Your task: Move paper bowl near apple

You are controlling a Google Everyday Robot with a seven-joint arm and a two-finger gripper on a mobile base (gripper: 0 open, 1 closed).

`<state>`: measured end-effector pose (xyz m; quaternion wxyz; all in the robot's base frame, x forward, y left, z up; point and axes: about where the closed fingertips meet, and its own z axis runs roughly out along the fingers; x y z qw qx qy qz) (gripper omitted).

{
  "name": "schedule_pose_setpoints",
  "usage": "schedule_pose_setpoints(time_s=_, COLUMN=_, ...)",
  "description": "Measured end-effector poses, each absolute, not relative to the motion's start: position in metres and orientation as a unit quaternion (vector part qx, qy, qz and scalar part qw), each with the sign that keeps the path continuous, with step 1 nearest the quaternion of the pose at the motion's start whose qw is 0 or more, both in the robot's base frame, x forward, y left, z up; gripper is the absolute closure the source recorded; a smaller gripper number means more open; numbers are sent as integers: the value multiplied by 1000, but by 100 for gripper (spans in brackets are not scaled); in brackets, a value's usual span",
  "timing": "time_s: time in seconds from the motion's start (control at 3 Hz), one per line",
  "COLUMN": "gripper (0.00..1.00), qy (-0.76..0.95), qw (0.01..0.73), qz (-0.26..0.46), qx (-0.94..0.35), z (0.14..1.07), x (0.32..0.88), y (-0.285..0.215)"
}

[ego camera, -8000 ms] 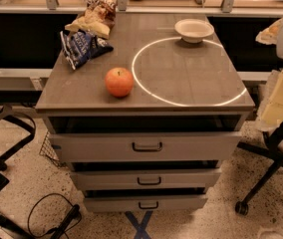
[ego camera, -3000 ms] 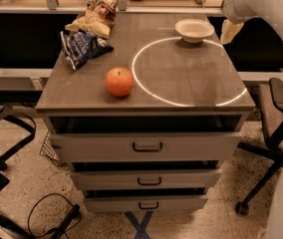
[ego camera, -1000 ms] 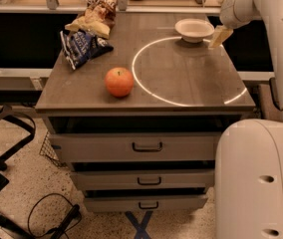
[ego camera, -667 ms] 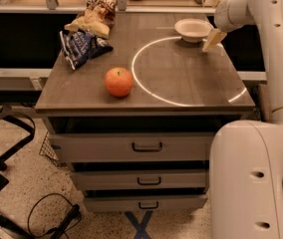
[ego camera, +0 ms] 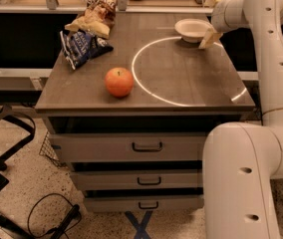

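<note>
We see the white arm (ego camera: 276,83) rising on the right and bending over the drawer cabinet (ego camera: 181,78). The apple (ego camera: 119,81) sits near the front left of its top. The paper bowl (ego camera: 192,29) lies far right, with the gripper (ego camera: 207,38) just beside its right rim; it is almost fully open.

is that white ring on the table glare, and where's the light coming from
Camera view: warm yellowish light, seemingly from above, the apple showing a soft top highlight; same view: the ring on the tabletop is brightest at its front right, glare or paint cannot be told; same view: the gripper at the rim of the paper bowl is evenly lit.
</note>
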<state>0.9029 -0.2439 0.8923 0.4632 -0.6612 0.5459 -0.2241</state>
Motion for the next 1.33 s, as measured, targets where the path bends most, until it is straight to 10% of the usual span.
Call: schedule_pose_setpoints(time_s=1.33, gripper=100, qy=543, qw=459, qz=-235, qx=-663, z=883, x=913, y=-240)
